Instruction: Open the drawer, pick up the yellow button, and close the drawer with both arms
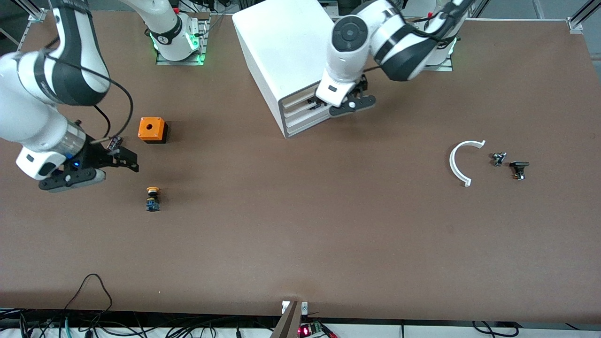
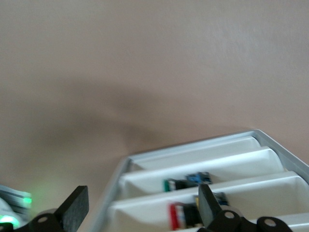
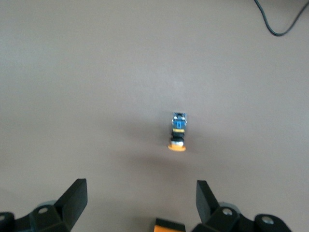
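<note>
Button (image 1: pixel 152 198) lies out on the counter (image 1: pixel 300 225) beneath the open, empty right tool (image 1: pixel 117 157); open left tool (image 1: pixel 324 105) at the drawer (image 1: pixel 300 104), closing apparently outstanding.

The left gripper (image 1: pixel 324 107) hides the drawer (image 1: pixel 300 101) front; drawer contents (image 2: pixel 186 183) are blurred.

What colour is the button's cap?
Orange, on a dark blue-black body; the button shows best in the right wrist view.

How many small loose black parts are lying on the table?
2: one black part beside the white curved piece, another black part beside the first, toward the left arm's end. Others may be hidden.
</note>
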